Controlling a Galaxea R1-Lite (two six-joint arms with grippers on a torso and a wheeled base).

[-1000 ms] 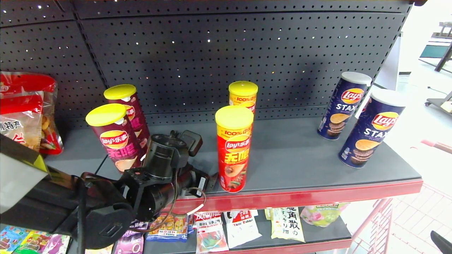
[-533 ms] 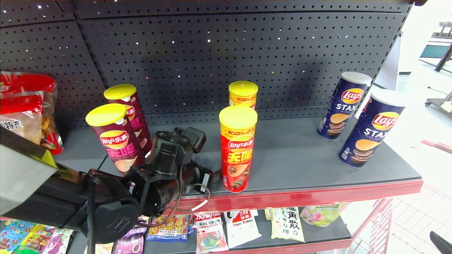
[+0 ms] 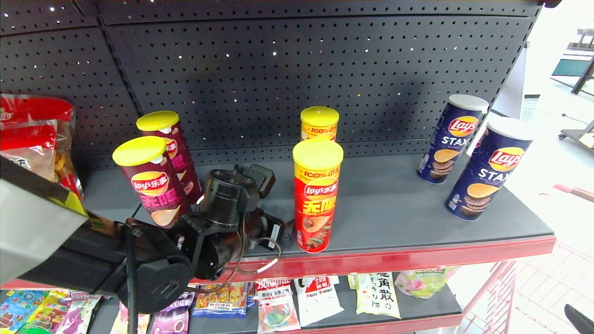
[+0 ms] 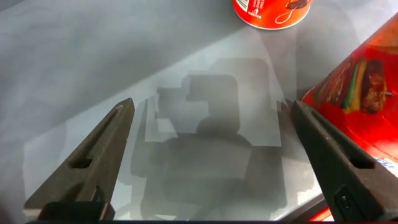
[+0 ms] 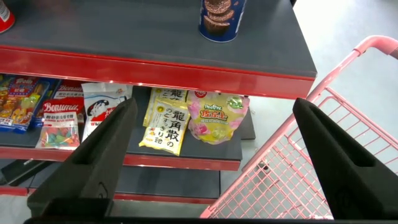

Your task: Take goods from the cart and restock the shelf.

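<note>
**A:** Head view first. Which step does the robot seem to be on?

**B:** Pushing the front red can to the right, by the look of it. The left gripper (image 3: 283,230) sits low at the front edge of the shelf (image 3: 417,218). The front red can (image 3: 317,195) stands upright just beside it, and the back red can (image 3: 319,123) is farther off beyond the jaws. The wrist hides most of the fingers from this angle.

**A:** And the left wrist view?

**B:** There the jaws are spread wide, with only bare shelf between them. The front red can lies just outside one finger, so close that they seem to touch. The base of the back red can shows ahead of the jaws. So the can looks pushed along by that finger, not held.

**A:** What about the right wrist view?

**B:** The right gripper (image 5: 211,155) is also wide open and holds nothing. The pink cart (image 5: 373,42) lies under and beside its jaws. Ahead of them are the shelf's red lip, a blue can (image 5: 222,15) on top, and snack bags (image 5: 171,121) on the lower shelf (image 5: 186,180).

**A:** What does the next move call for?

**B:** Probably an end to the push, then a straight pull back of the left arm, keeping the near finger off the can. The can is tall and stands close to the lip, so a rough push could tip it. After that, a reach into the cart for more goods.
</note>
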